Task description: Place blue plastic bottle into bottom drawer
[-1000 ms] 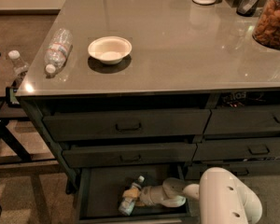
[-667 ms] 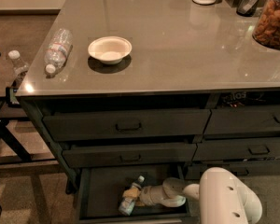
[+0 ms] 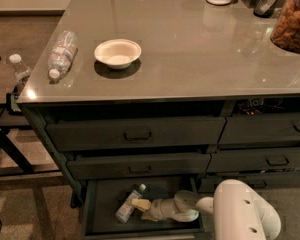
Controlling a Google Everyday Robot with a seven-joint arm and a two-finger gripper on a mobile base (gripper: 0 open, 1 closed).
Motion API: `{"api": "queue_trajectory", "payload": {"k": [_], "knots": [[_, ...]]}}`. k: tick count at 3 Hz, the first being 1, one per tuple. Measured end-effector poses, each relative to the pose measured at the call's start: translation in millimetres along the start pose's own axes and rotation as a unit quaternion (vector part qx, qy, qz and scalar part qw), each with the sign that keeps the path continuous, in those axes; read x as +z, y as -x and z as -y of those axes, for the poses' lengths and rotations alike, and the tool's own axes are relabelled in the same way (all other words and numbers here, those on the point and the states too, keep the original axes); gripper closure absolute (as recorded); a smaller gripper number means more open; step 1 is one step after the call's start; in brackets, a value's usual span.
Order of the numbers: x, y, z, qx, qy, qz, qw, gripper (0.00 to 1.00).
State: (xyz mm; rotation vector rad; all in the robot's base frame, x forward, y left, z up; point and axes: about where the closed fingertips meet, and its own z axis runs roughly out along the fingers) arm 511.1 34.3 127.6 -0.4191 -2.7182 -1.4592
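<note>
Glossy grey bench (image 3: 190,59) on brown carpet (image 3: 20,39) — the bottom drawer (image 3: 105,220) below its front-left corner hangs open, with the blue bottle (image 3: 127,207) lying tilted inside. The gripper (image 3: 144,209) is right against it — open, not gripping.

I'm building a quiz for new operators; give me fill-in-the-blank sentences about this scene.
1. The blue plastic bottle lies in the ___ drawer.
2. The gripper is inside that ___ too, at the bottle.
3. On the countertop, a white ___ stands near the ridged bottle, which lies flat.
Missing words: bottom; drawer; bowl.
</note>
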Motion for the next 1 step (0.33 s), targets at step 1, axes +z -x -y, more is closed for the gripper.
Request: {"api": "queue_trajectory", "payload": {"k": [1], "knots": [[0.0,0.0,0.0,0.000,0.000,0.000,1.0000,0.00]]}}
